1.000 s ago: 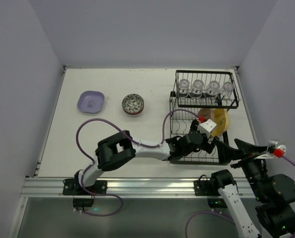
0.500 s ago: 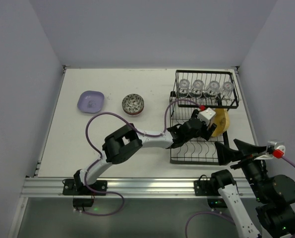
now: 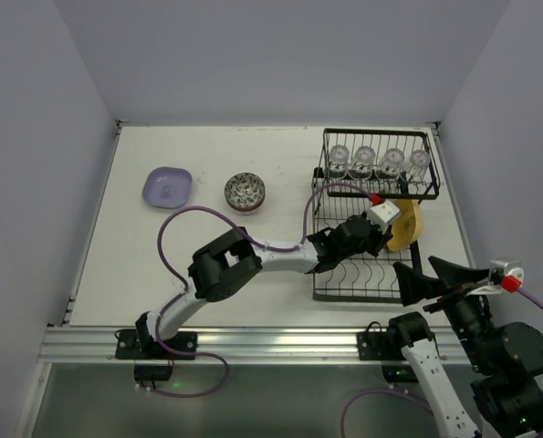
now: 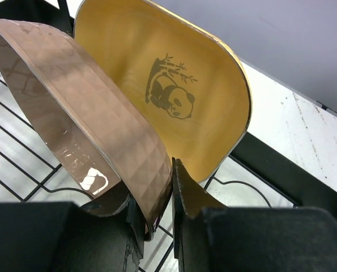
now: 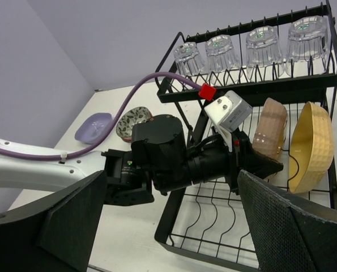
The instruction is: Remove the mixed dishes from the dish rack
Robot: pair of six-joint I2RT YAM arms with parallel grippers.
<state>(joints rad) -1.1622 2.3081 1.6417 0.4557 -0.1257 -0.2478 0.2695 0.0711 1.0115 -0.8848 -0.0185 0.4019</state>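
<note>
The black wire dish rack (image 3: 362,285) stands at the right of the table. Several clear glasses (image 3: 378,162) sit upside down on its upper shelf. In the lower tier a brown plate (image 4: 83,119) and a yellow panda plate (image 4: 174,85) stand on edge. My left gripper (image 4: 167,192) is shut on the brown plate's rim, one finger on each face. From above, the left gripper (image 3: 387,230) and wrist cover that plate, beside the yellow plate (image 3: 408,224). My right gripper (image 3: 440,274) hangs open and empty at the rack's near right corner.
A lavender plate (image 3: 166,187) and a small patterned bowl (image 3: 245,191) rest on the table left of the rack. The left arm's purple cable (image 3: 308,212) loops over the rack's left side. Walls close in on three sides.
The left gripper pushed deeper into the lower tier and closed its jaws on the brown plate's rim. The right gripper stayed open and shifted slightly left.
</note>
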